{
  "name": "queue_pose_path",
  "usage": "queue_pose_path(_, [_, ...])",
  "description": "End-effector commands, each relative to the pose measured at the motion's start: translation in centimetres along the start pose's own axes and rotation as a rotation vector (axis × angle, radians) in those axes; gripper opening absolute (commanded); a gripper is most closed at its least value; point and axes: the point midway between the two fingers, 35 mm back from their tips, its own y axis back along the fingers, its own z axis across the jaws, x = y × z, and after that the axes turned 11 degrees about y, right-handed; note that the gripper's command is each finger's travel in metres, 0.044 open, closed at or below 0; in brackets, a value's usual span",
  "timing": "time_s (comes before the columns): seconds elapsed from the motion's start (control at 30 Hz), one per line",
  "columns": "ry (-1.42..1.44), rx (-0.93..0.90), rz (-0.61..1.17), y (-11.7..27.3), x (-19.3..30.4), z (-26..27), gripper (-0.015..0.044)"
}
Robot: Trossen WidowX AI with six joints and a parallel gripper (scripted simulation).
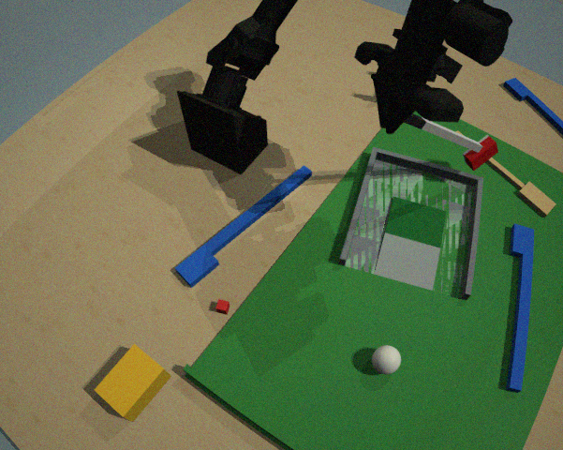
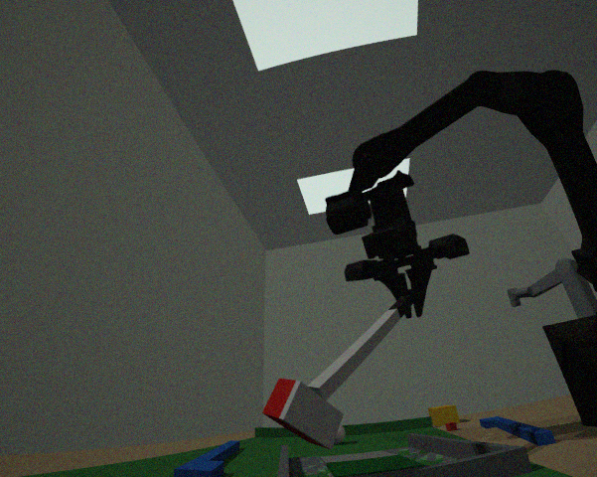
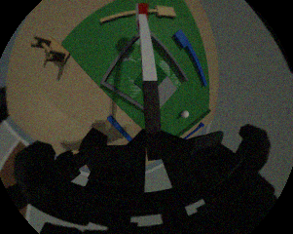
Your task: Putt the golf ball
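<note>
Claw: the claw (image 2: 410, 308) is clamped on the top end of the red putter (image 1: 453, 137), fingers pinched tight around the dark grip of its shaft.
Putter: it hangs slanted down and away from the claw, its red head (image 2: 302, 411) low over the far end of the green mat (image 1: 319, 387), off the surface as far as I can judge from the exterior view.
Ball: the golf ball (image 1: 386, 359) sits on the mat at the near end, well apart from the claw and the putter head, with the walled ramp (image 1: 409, 259) and raised green (image 1: 415, 222) lying between them.
Step in hand: carrying the putter round behind the ball, I'd say.
Doing it well: swing wide or high over the grey walls, keep clear of the wooden stick (image 1: 521, 184) and blue bar (image 1: 519, 305), settle the face squarely on the ball's near side, lined up with the ramp.
Risk: the long shaft could twist in so small a grip.
</note>
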Motion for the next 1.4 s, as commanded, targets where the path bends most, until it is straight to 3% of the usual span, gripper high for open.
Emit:
queue_pose_path(0.0, [-0.111, 0.015, 0.056, -0.3, 3.1, -1.8, 0.0])
queue_pose_path(0.83, [-0.739, -0.017, 0.39, -5.1, 23.7, -4.7, 0.0])
queue_pose_path(1.2, [-0.755, -0.018, 0.399, -5.3, 24.3, -4.7, 0.0])
queue_pose_path(1.37, [-0.755, -0.017, 0.398, -7.2, 24.4, -5.1, 0.0])
